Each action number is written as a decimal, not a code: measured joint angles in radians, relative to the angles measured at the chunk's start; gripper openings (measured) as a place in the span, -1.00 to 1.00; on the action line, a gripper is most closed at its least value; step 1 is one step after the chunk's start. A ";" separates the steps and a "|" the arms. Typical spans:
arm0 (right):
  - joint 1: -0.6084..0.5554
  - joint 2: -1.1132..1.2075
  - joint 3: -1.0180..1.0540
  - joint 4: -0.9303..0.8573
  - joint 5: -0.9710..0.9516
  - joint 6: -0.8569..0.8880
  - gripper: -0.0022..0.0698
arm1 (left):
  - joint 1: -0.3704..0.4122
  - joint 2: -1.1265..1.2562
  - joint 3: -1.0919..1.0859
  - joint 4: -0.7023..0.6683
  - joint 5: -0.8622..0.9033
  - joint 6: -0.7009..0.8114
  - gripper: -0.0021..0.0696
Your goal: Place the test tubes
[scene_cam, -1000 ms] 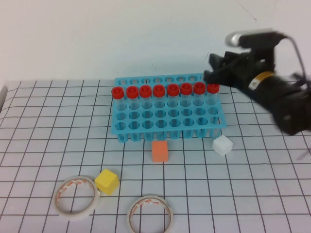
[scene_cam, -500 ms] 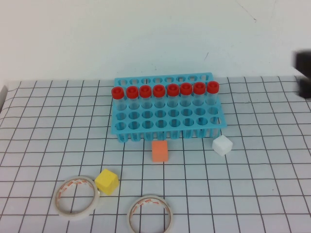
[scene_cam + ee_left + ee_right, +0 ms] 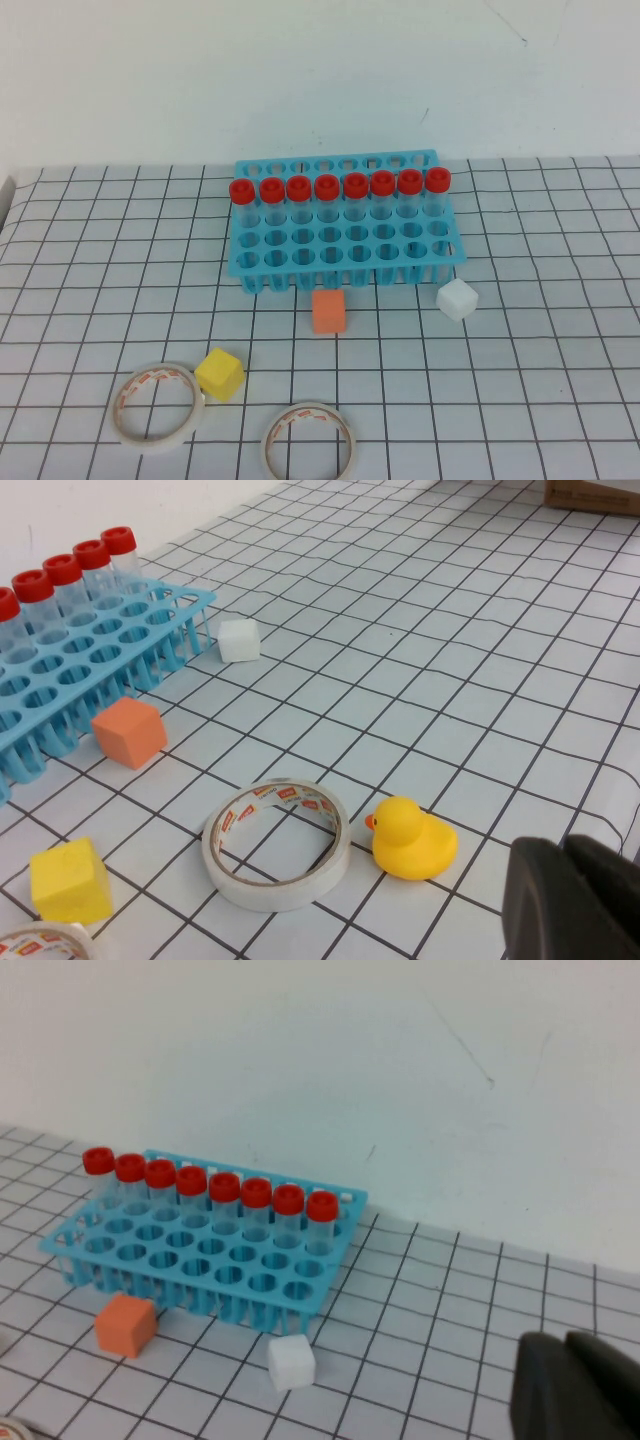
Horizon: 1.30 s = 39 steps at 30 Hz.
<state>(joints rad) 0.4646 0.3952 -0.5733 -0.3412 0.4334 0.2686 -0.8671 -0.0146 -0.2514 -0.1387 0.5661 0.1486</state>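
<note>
Left gripper [image 3: 575, 900]: out of the high view. Its own camera shows it raised above the counter [image 3: 560, 380], near a yellow duck [image 3: 410, 838] and well apart from the rack [image 3: 345, 240]. Its fingers are pressed together and hold nothing.

Tape roll [image 3: 150, 441]: lies flat, well in front of the rack and off its left end.

Yellow cube [image 3: 220, 374]: just beside that roll, on the side towards the rack. Whether the two touch cannot be told.

Second tape roll [image 3: 308, 410]: lies flat, well in front of the rack and about level with its middle. It is apart from the yellow cube.

Rack: blue, standing square on the gridded counter near the back wall.

Tubes [image 3: 327, 190]: eight, red-capped and upright. They fill one row from the rack's left end to its right end, the row just in front of the rack's far row.

Orange cube [image 3: 328, 311]: just in front of the rack, near its middle and not touching it.

White cube [image 3: 457, 299]: just in front of the rack's right front corner and apart from it.

Right gripper [image 3: 575, 1390]: out of the high view. Its own camera shows it raised above the counter, well apart from the rack and beyond the end where the white cube sits. Its fingers are closed together and hold nothing.
</note>
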 joint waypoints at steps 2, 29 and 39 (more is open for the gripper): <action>0.000 -0.073 0.042 -0.009 0.000 0.000 -0.94 | 0.000 0.000 0.000 0.000 0.000 0.000 -0.95; -0.560 -0.407 0.600 0.252 -0.168 -0.051 -0.94 | 0.000 0.000 0.000 0.000 0.000 0.000 -0.95; -0.497 -0.407 0.597 0.217 -0.105 -0.057 -0.94 | 0.000 0.000 0.000 0.000 0.000 0.000 -0.95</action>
<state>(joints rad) -0.0322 -0.0119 0.0233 -0.1241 0.3281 0.2119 -0.8671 -0.0146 -0.2514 -0.1387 0.5661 0.1486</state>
